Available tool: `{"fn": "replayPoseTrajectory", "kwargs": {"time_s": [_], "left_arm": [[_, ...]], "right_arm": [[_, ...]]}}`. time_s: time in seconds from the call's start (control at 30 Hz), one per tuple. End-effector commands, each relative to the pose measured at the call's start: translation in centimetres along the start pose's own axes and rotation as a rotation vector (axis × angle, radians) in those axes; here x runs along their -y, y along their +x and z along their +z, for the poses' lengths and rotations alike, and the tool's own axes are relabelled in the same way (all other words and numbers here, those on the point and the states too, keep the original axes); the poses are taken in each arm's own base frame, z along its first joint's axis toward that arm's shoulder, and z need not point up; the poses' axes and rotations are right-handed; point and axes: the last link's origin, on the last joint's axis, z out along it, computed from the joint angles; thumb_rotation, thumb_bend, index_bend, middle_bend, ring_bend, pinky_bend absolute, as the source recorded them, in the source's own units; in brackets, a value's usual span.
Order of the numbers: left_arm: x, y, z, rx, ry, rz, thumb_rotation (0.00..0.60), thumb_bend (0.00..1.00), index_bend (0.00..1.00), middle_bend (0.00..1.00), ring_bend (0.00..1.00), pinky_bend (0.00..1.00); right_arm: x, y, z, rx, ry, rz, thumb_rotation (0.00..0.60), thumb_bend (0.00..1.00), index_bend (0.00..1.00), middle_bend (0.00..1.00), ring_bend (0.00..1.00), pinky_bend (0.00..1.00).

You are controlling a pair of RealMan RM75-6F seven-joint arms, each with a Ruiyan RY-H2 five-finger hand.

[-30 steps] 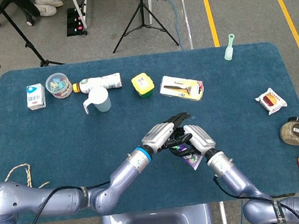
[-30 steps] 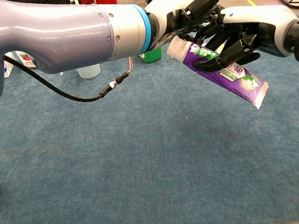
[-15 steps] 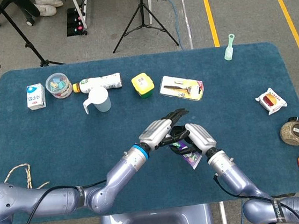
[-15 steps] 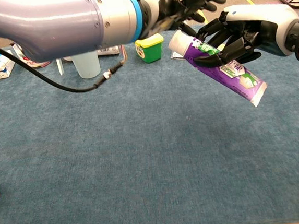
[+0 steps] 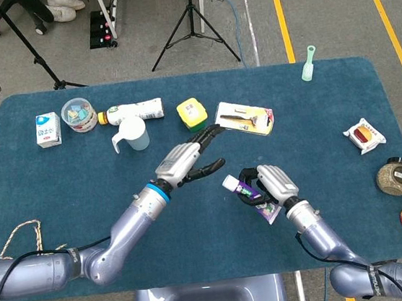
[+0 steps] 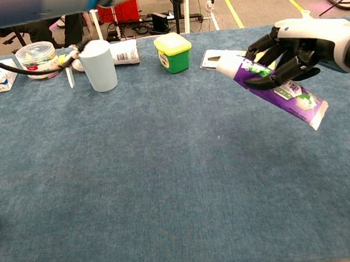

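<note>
The right hand [image 6: 299, 46] grips a purple tube [image 6: 275, 88] above the blue cloth table [image 6: 167, 187], fingers wrapped round its upper half. The tube is soft and glossy, lying aslant: white cap up and toward the left, flat crimped tail down toward the robot's right. The left hand [image 5: 188, 163] hovers nearby, empty, fingers spread. Farther off stand a green-and-yellow box [image 6: 173, 51], a pale cup [image 6: 98, 65], a lying bottle [image 5: 136, 112] and a carded tool pack [image 5: 244, 118].
</note>
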Motion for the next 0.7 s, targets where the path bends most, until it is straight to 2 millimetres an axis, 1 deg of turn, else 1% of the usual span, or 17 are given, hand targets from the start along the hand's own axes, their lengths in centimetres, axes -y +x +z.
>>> {"fn": "replayPoseTrajectory", "kwargs": {"time_s": [0.03, 0.13, 0.2, 0.3, 0.4, 0.5, 0.53, 0.6, 0.67, 0.7], "left_arm": [[1.5, 1.6, -2.0, -0.029, 0.016, 0.041, 0.000, 0.07, 0.02, 0.01, 0.00, 0.10], [2.2, 2.3, -2.9, -0.044, 0.025, 0.065, 0.000, 0.07, 0.02, 0.01, 0.00, 0.10], [3.8, 4.1, -5.1, -0.088, 0.057, 0.125, 0.000, 0.07, 0.02, 0.01, 0.00, 0.10], [5.0, 5.5, -7.2, -0.118, 0.074, 0.172, 0.000, 0.07, 0.02, 0.01, 0.00, 0.10], [6.3, 6.6, -9.0, -0.145, 0.097, 0.205, 0.000, 0.07, 0.02, 0.01, 0.00, 0.10], [6.9, 7.1, -9.9, -0.156, 0.108, 0.217, 0.000, 0.07, 0.02, 0.01, 0.00, 0.10], [7.2, 7.4, -10.4, -0.162, 0.115, 0.222, 0.000, 0.07, 0.02, 0.01, 0.00, 0.10], [8.5, 8.1, -12.0, -0.181, 0.150, 0.251, 0.000, 0.07, 0.02, 0.01, 0.00, 0.10], [9.0, 8.3, -12.6, -0.187, 0.157, 0.260, 0.000, 0.07, 0.02, 0.01, 0.00, 0.10], [9.4, 8.5, -13.1, -0.193, 0.165, 0.266, 0.000, 0.07, 0.02, 0.01, 0.00, 0.10]], "right_arm": [[-1.0, 0.3, 0.1, -0.006, -0.021, -0.062, 0.522, 0.58, 0.73, 0.86, 1.00, 1.00], [-1.6, 0.5, 0.2, -0.015, -0.030, -0.103, 0.513, 0.58, 0.71, 0.83, 1.00, 1.00], [-2.8, 0.6, 0.5, -0.019, -0.049, -0.188, 0.512, 0.59, 0.68, 0.81, 0.99, 0.98], [-3.6, 0.2, 0.9, -0.019, -0.059, -0.242, 0.498, 0.59, 0.64, 0.77, 0.93, 0.90], [-4.2, -0.3, 1.2, -0.013, -0.067, -0.268, 0.465, 0.59, 0.59, 0.73, 0.85, 0.82], [-4.4, -0.5, 1.4, -0.012, -0.069, -0.281, 0.445, 0.59, 0.50, 0.67, 0.78, 0.74], [-4.5, -0.6, 1.5, -0.011, -0.069, -0.288, 0.437, 0.59, 0.46, 0.63, 0.74, 0.71], [-4.6, -0.9, 1.7, -0.004, -0.068, -0.315, 0.403, 0.59, 0.36, 0.55, 0.66, 0.64], [-4.7, -1.0, 1.7, -0.005, -0.067, -0.325, 0.327, 0.58, 0.24, 0.44, 0.57, 0.54], [-4.7, -1.1, 1.7, -0.007, -0.068, -0.334, 0.300, 0.57, 0.20, 0.41, 0.54, 0.51]]}}
